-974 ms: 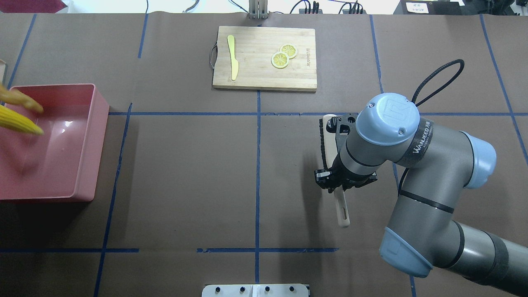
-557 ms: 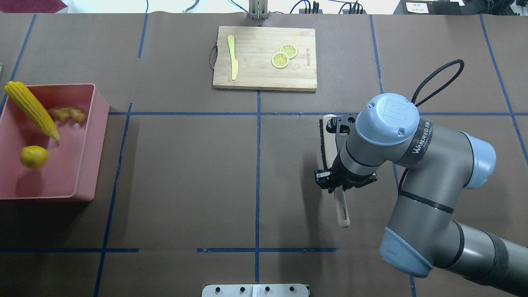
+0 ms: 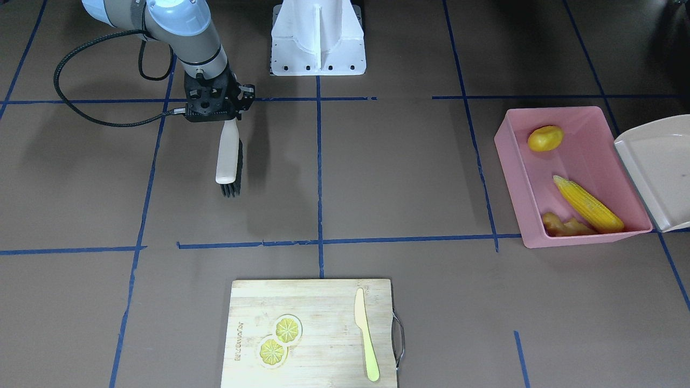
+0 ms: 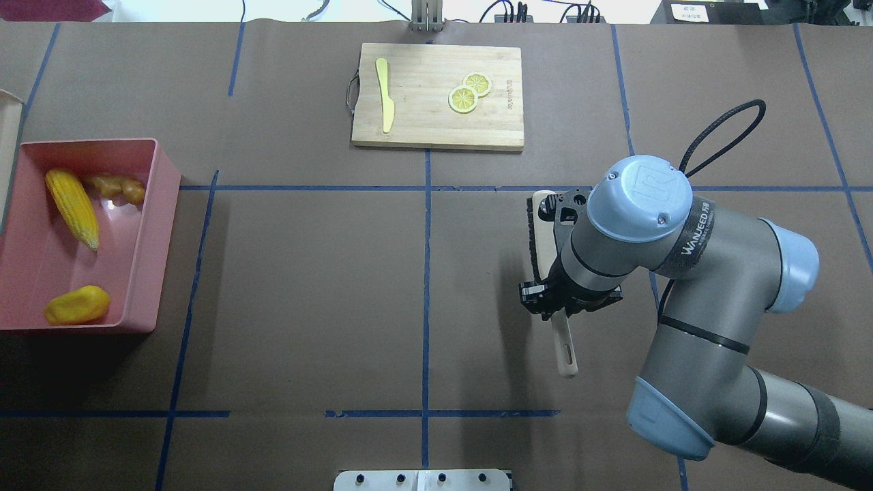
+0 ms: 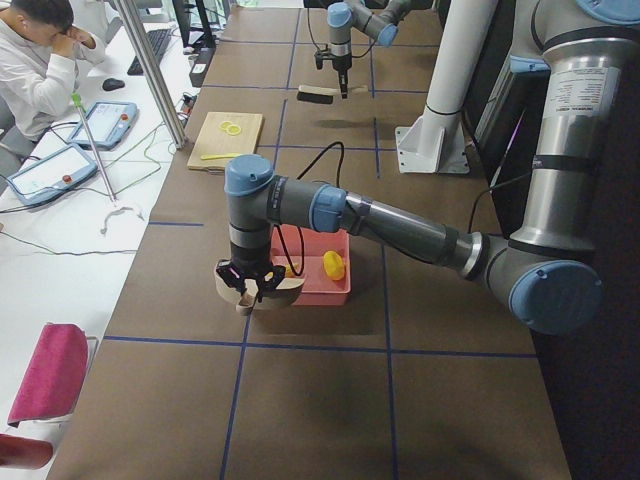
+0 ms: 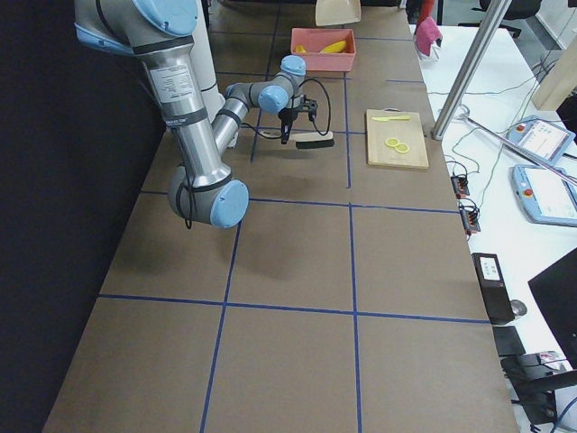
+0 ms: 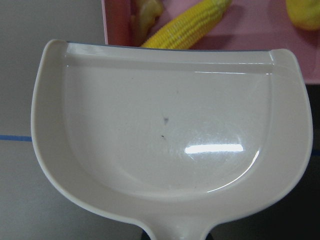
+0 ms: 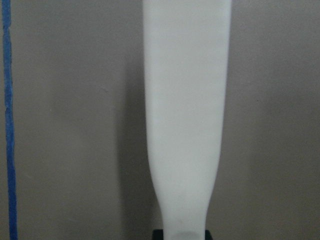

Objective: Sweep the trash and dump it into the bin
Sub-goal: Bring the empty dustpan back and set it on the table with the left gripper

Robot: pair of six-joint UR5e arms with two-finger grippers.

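- R gripper [image 4: 556,308] points straight down, jaws pinched on the handle of the brush [image 4: 543,232]. The brush lies level, head pointing away from the robot, bristles toward the robot's L.
- Can't tell if the bristles touch the table [image 4: 307,293] or sit just above it.
- R arm: wrist vertical over the brush, forearm angling back to the base, elbow bent, black cable looping off the wrist.
- L gripper [image 5: 250,288] shows only in the side view, at the handle of the dustpan [image 7: 170,150]; its jaws are clamped on it.
- Dustpan is held at the outer end of the bin [image 4: 146,239], mouth toward the bin, front lip at the bin's rim.
- L arm: wrist pointing down, forearm stretched long and low from the base across to the bin.
- Corn cob [image 4: 71,208] lies flat inside the bin at its far end, ginger root [image 4: 117,187] just beside it in the far corner, potato [image 4: 77,305] in the near corner.
- Vs 0.6 s ago: the corn was propped with its top at the bin's far-L corner, now down flat; the potato went from mid-bin to the near corner; the ginger barely shifted.
- R arm and brush: no change.
- More of the dustpan edge shows at the overhead view's L margin.
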